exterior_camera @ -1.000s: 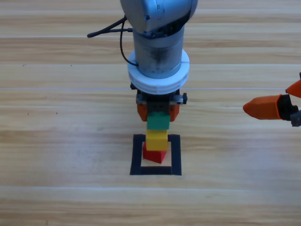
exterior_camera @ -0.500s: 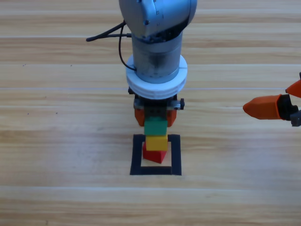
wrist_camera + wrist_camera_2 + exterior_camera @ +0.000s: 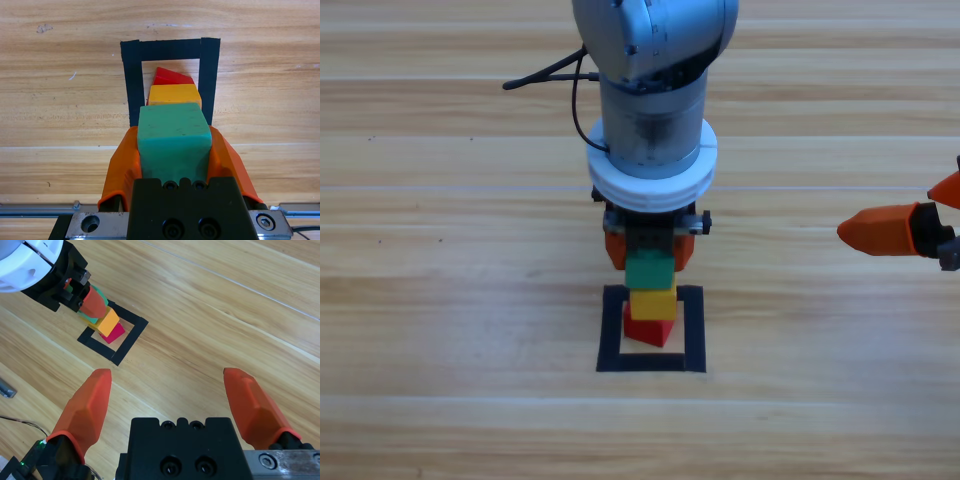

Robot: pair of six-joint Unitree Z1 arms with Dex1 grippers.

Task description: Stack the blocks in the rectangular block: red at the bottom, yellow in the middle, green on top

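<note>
Left wrist view puts the left gripper (image 3: 174, 150) at the bottom of the picture, its black body hiding the roots of both orange jaws, which close on the green (image 3: 173, 137) cube from either side and hold it between them. Just past the jaw tips, under the green, the yellow (image 3: 174, 94) shows only its top and part of one face; beyond that the red (image 3: 171, 77) peeks out as a small wedge, turned askew to the yellow, most of it covered. The yellow and the red sit inside the outline (image 3: 131, 80) of black tape, whose nearest strip is hidden behind the stack and the jaws. High view shows the left gripper (image 3: 651, 252) from above, but the grey arm covers most of it, so only bits of orange appear on either side of the green (image 3: 652, 270); the yellow (image 3: 652, 302) and the red (image 3: 650, 330) stand below it within the outline (image 3: 694, 330), on the table (image 3: 450, 300). Farther off, at the picture's right edge, the right gripper (image 3: 920, 215) waits well apart from the stack, cut off by the frame so that little beyond one orange jaw shows. Right wrist view shows that gripper's (image 3: 170, 390) jaws spread wide with nothing but bare wood between them, and far beyond their tips the stack, small and partly masked by the left gripper (image 3: 92, 302).
</note>
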